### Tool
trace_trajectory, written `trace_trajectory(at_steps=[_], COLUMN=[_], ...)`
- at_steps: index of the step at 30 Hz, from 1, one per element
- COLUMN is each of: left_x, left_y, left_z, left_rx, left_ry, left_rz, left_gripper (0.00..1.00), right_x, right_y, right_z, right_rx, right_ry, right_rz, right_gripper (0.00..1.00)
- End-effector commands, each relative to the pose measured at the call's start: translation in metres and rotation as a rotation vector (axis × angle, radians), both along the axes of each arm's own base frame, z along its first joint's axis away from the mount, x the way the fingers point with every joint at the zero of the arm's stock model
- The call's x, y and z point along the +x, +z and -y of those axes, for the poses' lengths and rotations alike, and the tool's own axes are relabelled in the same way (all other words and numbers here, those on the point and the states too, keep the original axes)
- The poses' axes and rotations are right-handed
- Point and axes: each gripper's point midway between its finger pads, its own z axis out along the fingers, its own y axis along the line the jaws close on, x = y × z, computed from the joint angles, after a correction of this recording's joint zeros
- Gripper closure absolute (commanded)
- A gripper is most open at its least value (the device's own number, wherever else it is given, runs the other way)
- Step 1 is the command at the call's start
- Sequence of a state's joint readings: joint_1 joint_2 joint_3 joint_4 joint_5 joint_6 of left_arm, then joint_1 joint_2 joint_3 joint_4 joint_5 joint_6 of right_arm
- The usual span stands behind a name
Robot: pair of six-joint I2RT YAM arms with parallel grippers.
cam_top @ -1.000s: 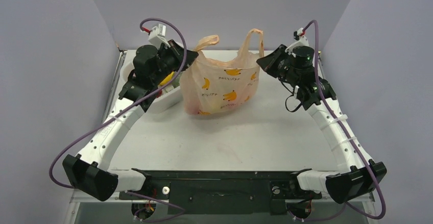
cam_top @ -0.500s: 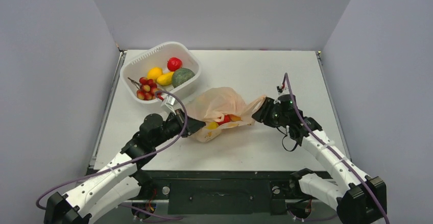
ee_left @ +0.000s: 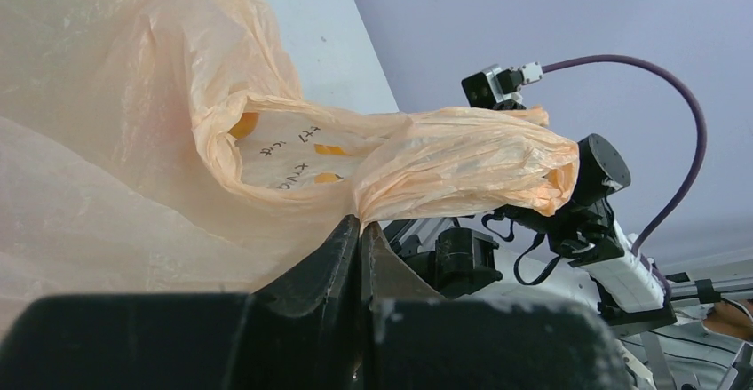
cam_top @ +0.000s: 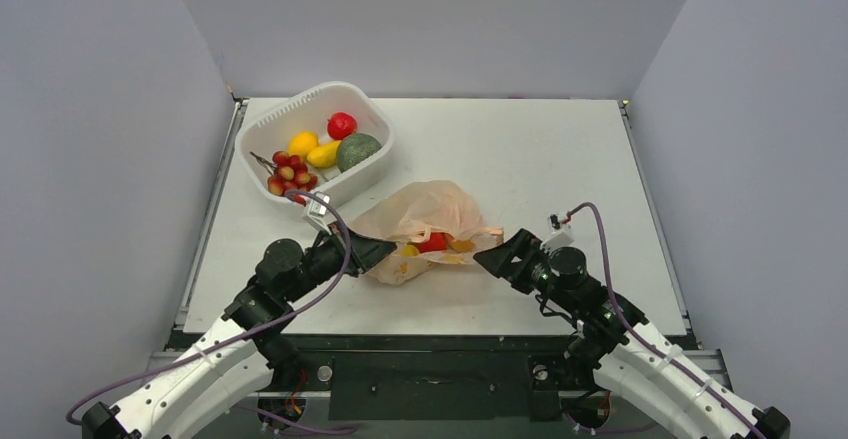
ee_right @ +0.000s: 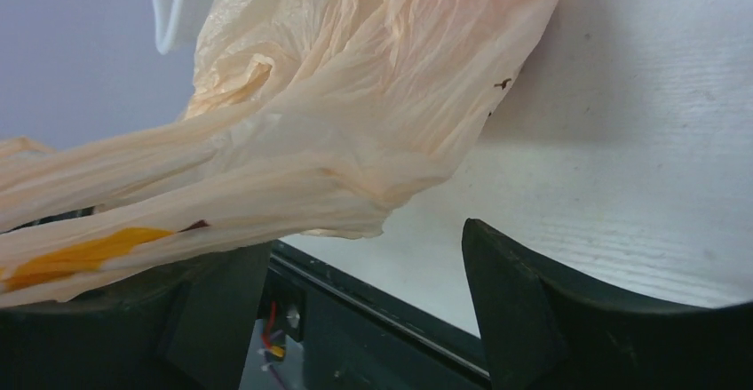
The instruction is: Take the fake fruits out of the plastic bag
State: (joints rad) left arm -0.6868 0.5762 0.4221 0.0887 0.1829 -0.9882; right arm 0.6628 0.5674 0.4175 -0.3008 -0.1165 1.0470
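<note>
Shows the left gripper (ee_left: 360, 227) shut tight, both dark fingers pressed together on a crumpled fold of the plastic bag (cam_top: 430, 207). Puts that pinch at the bag's left edge, seen from above. Fills most of the left wrist view with thin, wrinkled, pale peach film, plus a few small orange printed marks and dark lettering on an inner layer. Runs a twisted handle of the bag away from the pinch toward the right arm (ee_left: 599, 163), with a purple cable (ee_left: 613, 59) looping above it.

Shows the right gripper (ee_right: 364, 248) open, fingers spread wide, bare white table (cam_top: 560, 149) in the gap. Lays a taut strip of the bag across the finger on the picture's left in the right wrist view; cannot tell about contact between film and finger. Grips nothing there. Sets this gripper just beside the bag's right end, seen from above.

Leaves the bag slumped low on the table between the two grippers, nearer the arms' edge than the far wall. Reveals the fake fruits (cam_top: 432, 243) at the bag's near-side opening: one red piece in the middle, a yellow piece to its left, an orange piece to its right.

Places a white basket (cam_top: 350, 181) at the far left of the table, near the bag but apart from it. Fills it with a red fruit, two yellow fruits, a dark green round fruit (cam_top: 358, 150) and a cluster of small red pieces.
</note>
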Motion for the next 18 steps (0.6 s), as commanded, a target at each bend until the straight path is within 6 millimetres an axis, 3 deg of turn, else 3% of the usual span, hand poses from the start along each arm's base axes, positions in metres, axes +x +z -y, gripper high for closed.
trace_trajectory(at_steps=[1, 10, 12, 13, 17, 18], left_x=[-0.002, -0.012, -0.017, -0.02, -0.037, -0.042], left_y=[0.021, 0.02, 0.021, 0.021, 0.026, 0.03], left_z=[0.005, 0.015, 0.017, 0.017, 0.015, 0.013], left_rx=[-0.029, -0.039, -0.036, -0.032, -0.007, 0.007], left_ry=[-0.029, -0.095, -0.123, -0.133, -0.199, -0.211], left_rz=[0.054, 0.05, 0.058, 0.061, 0.1, 0.102], left_gripper=[1.0, 1.0, 0.94, 0.85, 0.54, 0.5], right_x=[0.004, 0.009, 0.013, 0.015, 0.022, 0.023], right_y=[0.028, 0.022, 0.019, 0.023, 0.004, 0.003], right_z=[-0.018, -0.04, -0.046, -0.049, -0.059, -0.06], right_rx=[0.303, 0.392, 0.387, 0.402, 0.359, 0.353], right_ry=[-0.117, -0.25, -0.27, -0.27, -0.286, -0.286], right_rz=[-0.042, -0.103, -0.104, -0.098, -0.109, -0.098], right_gripper=[0.24, 0.22, 0.23, 0.23, 0.36, 0.42])
